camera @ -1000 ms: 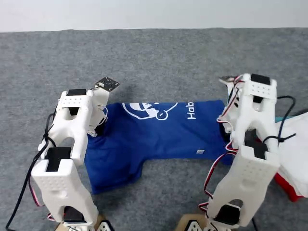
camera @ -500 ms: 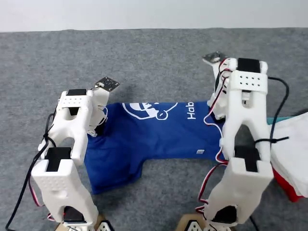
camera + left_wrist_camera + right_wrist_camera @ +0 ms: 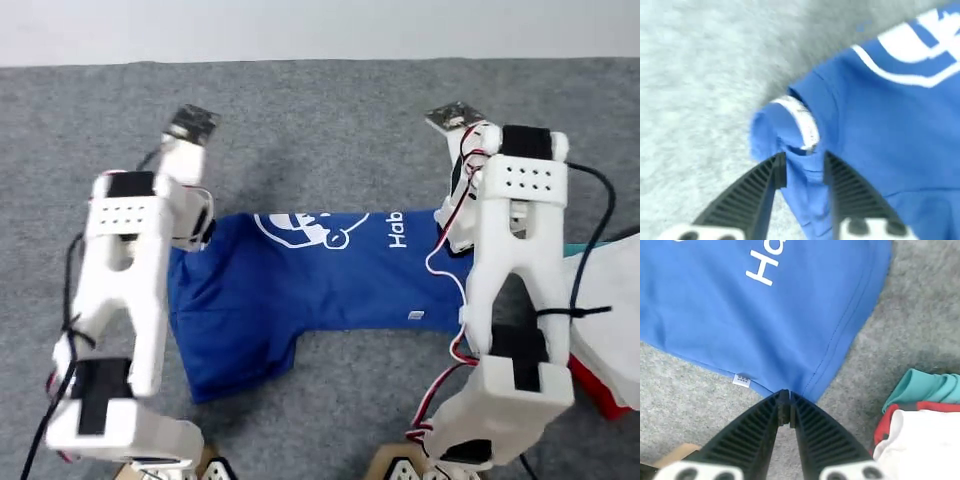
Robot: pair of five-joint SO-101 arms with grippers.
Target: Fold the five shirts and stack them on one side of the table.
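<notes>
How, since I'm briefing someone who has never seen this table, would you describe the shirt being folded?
On the grey table, look to the middle: the blue shirt lies spread there, its ends below the left gripper and right gripper. Unlike the pile of white, red and teal shirts off to one side, it is blue with white print.

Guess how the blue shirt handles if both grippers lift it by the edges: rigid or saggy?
Probably floppy: the blue shirt bunches at the collar by the left gripper. Likely to sag between there and the right gripper, which hovers over one hem corner. Thin fabric looks light.
</notes>
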